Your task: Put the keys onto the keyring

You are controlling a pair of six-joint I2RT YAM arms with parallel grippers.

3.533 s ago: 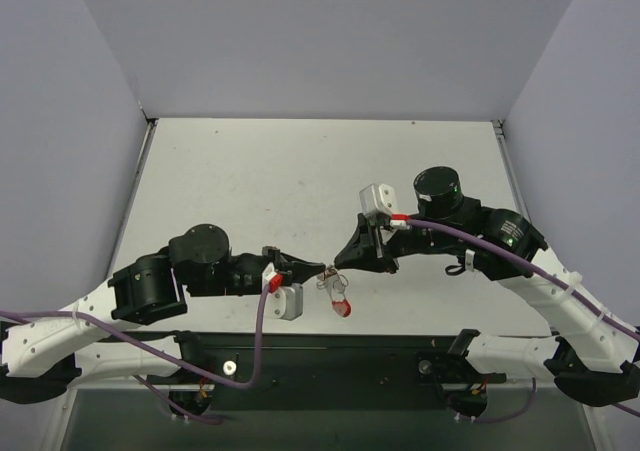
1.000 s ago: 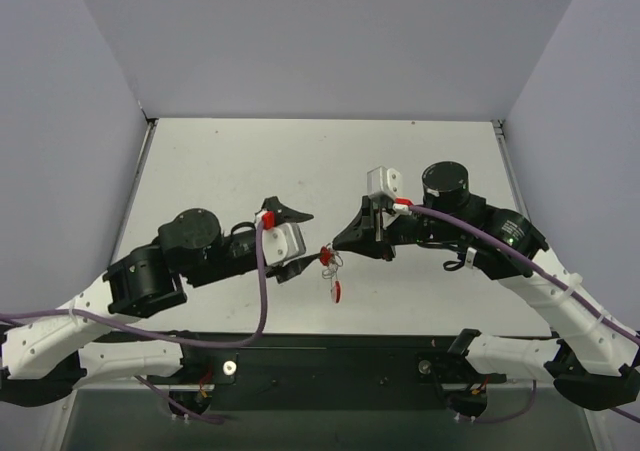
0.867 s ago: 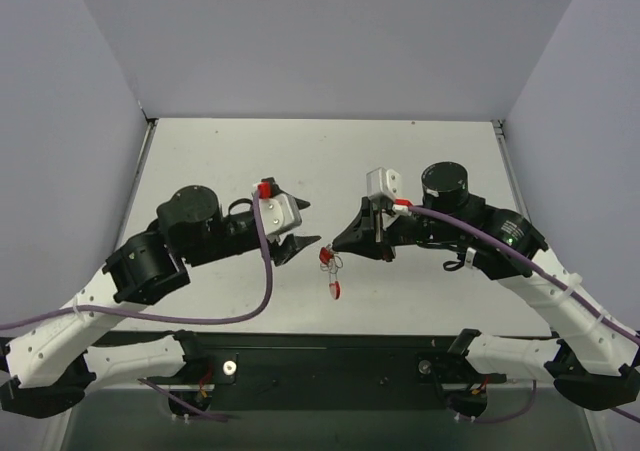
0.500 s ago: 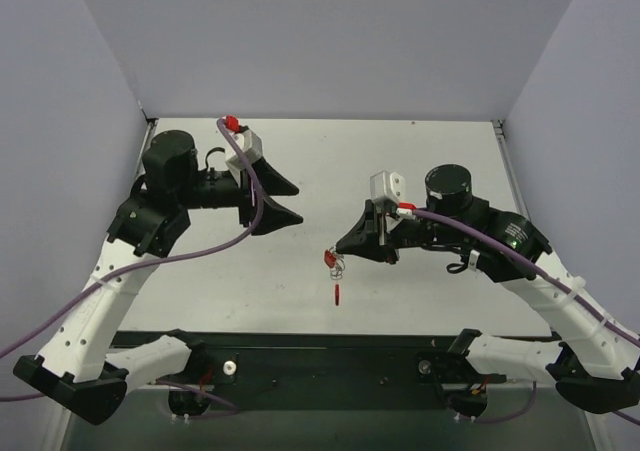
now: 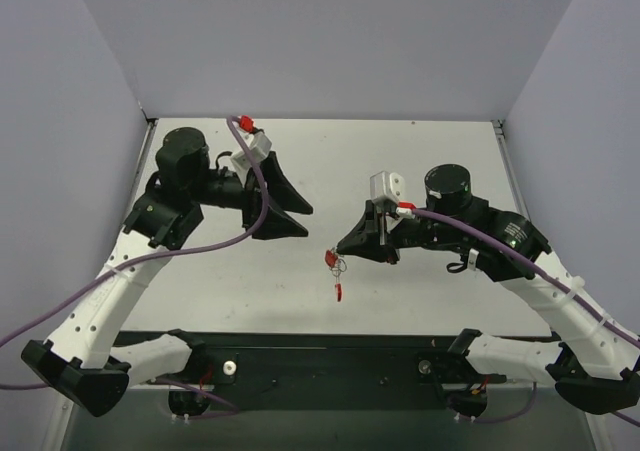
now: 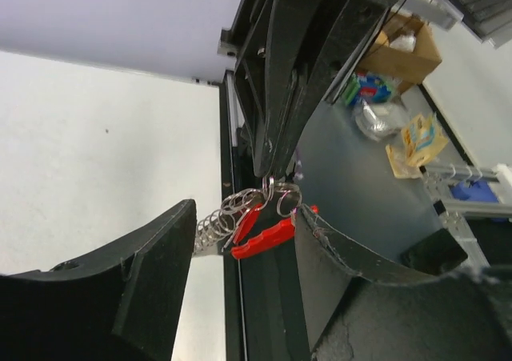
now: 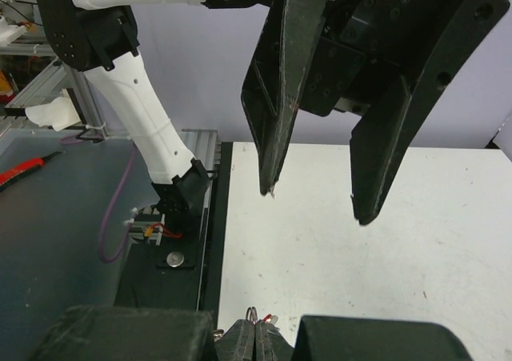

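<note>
Right hand [image 5: 342,253] of mine is clenching shut just right of centre in the overhead view, pinching the small silver rings at the top of the keyring [image 5: 338,291]. From my fingertips the keyring is dangling toward the lower edge of the frame, with its red arc at the bottom end. It is hanging over the pale surface [image 5: 420,161], and it is not touching it. Just beside my fingertips the keys [image 5: 330,259] are showing only as a small red tag with a glint of silver. They are too tiny for me to say how they are sitting on the ring. In my left wrist view the same bunch is hanging below the tips of the closed right fingers, red pieces lowest.

Farther back, up and to the left of the bunch, my left hand [image 5: 303,221] is hanging released. Its two dark fingers are spreading wide, grasping nothing, and pointing toward the right hand while keeping apart from the keyring.
</note>
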